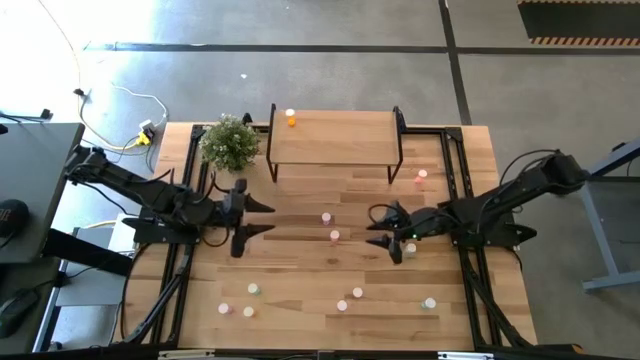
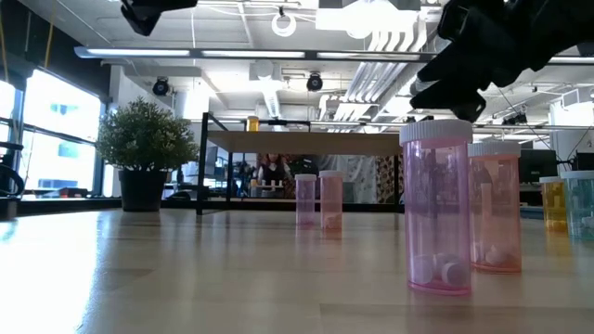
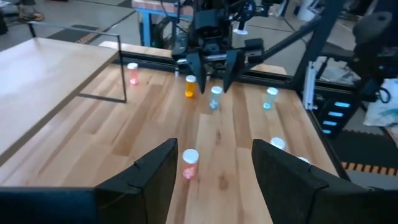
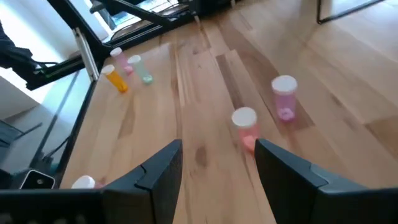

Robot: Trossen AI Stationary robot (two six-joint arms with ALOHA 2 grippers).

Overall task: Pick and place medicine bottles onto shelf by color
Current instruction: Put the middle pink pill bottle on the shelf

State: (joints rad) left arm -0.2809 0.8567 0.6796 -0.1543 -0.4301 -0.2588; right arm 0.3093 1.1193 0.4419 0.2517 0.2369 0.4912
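Standing at the far middle of the worktop (image 1: 300, 260), the shelf (image 1: 335, 138) carries one orange bottle (image 1: 291, 118) near its left far corner, and a potted plant (image 1: 230, 143) sits just beside the shelf's left end. The left hand (image 1: 262, 217) hovers over the worktop in front of the shelf's left legs, its fingers spread apart and holding nothing. The right hand (image 1: 378, 226) hovers in front of the shelf's right legs, pointing toward the left one, fingers likewise apart and empty. Between the two hands, in front of the shelf, stand two pink bottles (image 1: 326, 217), one a little nearer the shelf than the other (image 1: 335, 236). Another pink bottle (image 1: 421, 177) stands just off the shelf's right front leg, and a pale one (image 1: 411, 248) stands close beside the right hand. Well away from the shelf, along the near edge of the worktop, several more bottles are scattered, among them a pale green one (image 1: 254, 289), pink ones (image 1: 225, 309) and a greenish one (image 1: 429, 302) toward the right.
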